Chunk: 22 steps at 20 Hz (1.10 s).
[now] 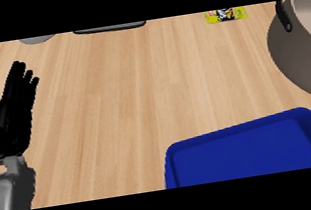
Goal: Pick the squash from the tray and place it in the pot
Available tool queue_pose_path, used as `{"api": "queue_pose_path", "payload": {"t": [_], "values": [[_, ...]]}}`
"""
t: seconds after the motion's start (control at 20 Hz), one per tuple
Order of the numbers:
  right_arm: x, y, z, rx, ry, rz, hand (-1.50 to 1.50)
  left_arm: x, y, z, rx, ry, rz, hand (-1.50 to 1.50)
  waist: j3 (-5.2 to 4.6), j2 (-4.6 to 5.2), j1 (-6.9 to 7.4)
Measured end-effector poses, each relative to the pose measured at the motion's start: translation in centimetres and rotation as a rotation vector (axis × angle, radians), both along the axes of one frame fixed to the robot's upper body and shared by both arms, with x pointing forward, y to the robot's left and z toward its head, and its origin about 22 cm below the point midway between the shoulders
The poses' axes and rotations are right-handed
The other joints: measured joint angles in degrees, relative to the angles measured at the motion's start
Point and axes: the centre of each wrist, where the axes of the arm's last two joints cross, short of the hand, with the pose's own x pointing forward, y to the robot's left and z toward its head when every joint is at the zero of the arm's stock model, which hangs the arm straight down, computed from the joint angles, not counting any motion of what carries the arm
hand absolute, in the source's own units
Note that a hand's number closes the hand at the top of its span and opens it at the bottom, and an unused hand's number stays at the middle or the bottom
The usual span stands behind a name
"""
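A blue tray (196, 159) lies at the lower right of the wooden counter, and the part of it in view holds nothing. No squash shows anywhere. A large grey pot (309, 61) stands at the right edge, cut off by the view, with a dark handle (284, 17) at its upper left. My left hand (12, 115) rests open at the far left, fingers straight and pointing up, far from both tray and pot. My right hand is out of view.
Along the far edge are a small yellow packet (226, 14), a dark flat object (109, 28) and a grey rounded object (37, 40). Bare wooden counter (148, 88) lies between my left hand and the pot.
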Motion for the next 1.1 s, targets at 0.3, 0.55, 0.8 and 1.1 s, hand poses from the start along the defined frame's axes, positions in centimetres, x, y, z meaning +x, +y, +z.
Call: {"api": "queue_pose_path", "payload": {"t": [0.3,0.55,0.8,1.1], "values": [[2.9,0.6,-2.1,-0.188,-0.113,-0.122,1.5,0.7,-0.5,0.3,-0.004,-0.006,-0.018,0.0,-0.05,0.29,0.8],[5.1,0.7,-4.0,-0.267,-0.098,-0.134,1.5,0.7,-1.1,-0.1,-0.004,-0.008,-0.022,0.0,-0.45,0.09,0.8],[6.0,0.5,-4.9,-0.288,0.047,-0.135,-1.5,1.0,-1.3,0.2,-0.003,-0.009,-0.034,0.0,-1.19,-0.14,0.78],[6.1,0.2,-5.6,-0.235,0.207,-0.059,-1.5,1.1,-1.3,0.2,-0.004,-0.013,-0.04,0.0,-1.69,-0.21,1.0]]}}
